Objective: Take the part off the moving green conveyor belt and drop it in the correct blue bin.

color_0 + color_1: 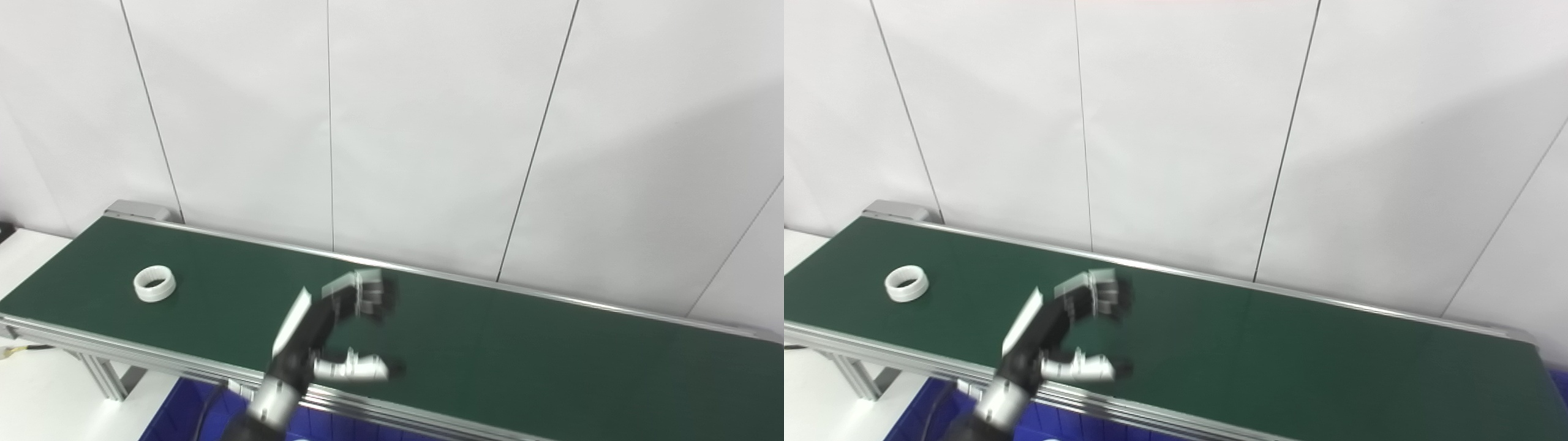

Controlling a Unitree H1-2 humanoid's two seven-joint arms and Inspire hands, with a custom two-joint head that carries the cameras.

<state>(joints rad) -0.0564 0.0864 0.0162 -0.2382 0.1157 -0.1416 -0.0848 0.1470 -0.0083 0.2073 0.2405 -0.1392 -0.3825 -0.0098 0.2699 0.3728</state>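
Note:
A white ring-shaped part [154,283] lies on the green conveyor belt [520,355] near its far left end; it also shows in the right eye view [906,283]. My left hand [343,327] hovers over the belt's middle-left, well to the right of the ring, fingers curled above and thumb spread below, open and empty. It looks motion-blurred. It also shows in the right eye view [1072,331]. My right hand is not in view.
A blue bin [184,410] sits below the belt's near edge, partly hidden by my left arm. The belt's silver rail [122,349] runs along the front. A white panelled wall stands behind. A white table surface [24,251] lies at the far left.

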